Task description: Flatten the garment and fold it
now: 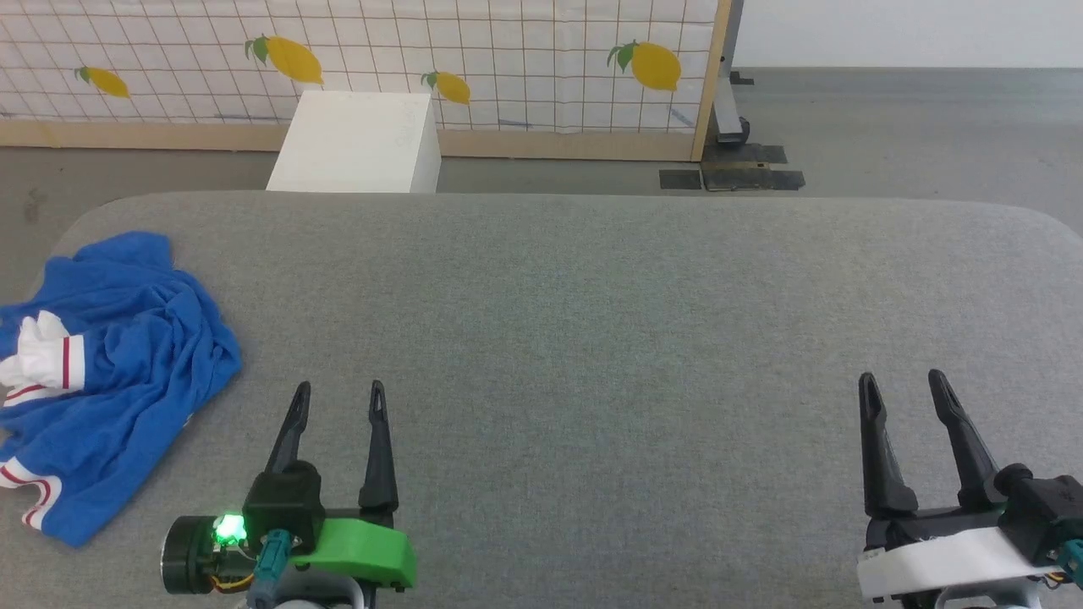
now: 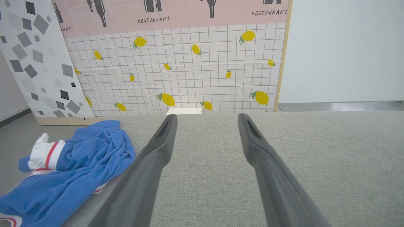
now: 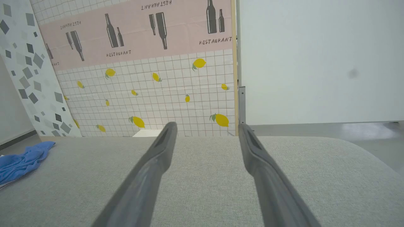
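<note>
You have the garment (image 1: pixel 127 372) lying in a crumpled blue heap to the left of the left gripper (image 1: pixel 339 389), near its fingers but not touching them. A white sleeve with a red stripe is bunched on the side farthest from that gripper, and another red-edged white hem shows at the heap's near corner. The heap sits at the left end of the grey padded table (image 1: pixel 592 321), and in the left wrist view it seems to spill over that edge. Your left gripper stands with its two dark fingers spread wide and nothing between them, over bare table. The right gripper (image 1: pixel 902 379) is well apart to its right, just as wide open and empty. Ahead of the left gripper's fingertips, beyond the table's far edge, stands a white box (image 1: pixel 355 139) against a lemon-printed panel (image 1: pixel 508 59).
</note>
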`<state>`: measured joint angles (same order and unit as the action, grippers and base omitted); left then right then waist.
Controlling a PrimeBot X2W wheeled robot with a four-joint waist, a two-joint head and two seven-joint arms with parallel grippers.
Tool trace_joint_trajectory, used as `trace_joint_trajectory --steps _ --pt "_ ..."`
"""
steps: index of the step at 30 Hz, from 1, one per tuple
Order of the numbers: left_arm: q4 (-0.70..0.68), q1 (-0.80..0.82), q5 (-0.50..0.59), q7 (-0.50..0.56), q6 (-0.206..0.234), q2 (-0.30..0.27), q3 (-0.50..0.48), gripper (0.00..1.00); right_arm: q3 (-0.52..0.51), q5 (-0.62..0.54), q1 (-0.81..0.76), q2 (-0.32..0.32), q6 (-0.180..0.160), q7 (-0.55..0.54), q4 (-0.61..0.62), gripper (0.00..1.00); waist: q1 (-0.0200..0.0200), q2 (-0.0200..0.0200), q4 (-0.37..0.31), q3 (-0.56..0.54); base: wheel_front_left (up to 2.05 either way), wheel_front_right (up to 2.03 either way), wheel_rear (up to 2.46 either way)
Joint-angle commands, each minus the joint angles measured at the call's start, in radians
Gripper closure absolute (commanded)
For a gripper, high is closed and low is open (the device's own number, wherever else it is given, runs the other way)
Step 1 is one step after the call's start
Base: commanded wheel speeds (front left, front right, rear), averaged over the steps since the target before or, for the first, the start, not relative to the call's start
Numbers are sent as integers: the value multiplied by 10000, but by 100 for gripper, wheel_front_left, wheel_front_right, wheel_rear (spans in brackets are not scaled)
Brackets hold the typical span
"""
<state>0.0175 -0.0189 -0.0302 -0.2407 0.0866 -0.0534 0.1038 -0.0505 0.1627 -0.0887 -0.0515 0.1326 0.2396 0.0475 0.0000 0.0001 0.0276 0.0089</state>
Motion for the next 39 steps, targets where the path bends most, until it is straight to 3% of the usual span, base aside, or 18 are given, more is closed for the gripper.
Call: trace_joint_trajectory --steps 1,28,39 --pt "11 60 14 -115 86 26 10 0 4 92 -190 12 -18 126 -55 0 0 -1 -1 -8 0 0 0" --pt "211 95 156 -210 208 28 78 0 48 -92 -205 13 -19 222 -315 0 0 -1 80 -4 0 0 0" --pt "251 333 61 -210 240 -9 -218 0 58 -354 -179 13 -19 222 -132 0 0 -1 1186 240 0 0 0"
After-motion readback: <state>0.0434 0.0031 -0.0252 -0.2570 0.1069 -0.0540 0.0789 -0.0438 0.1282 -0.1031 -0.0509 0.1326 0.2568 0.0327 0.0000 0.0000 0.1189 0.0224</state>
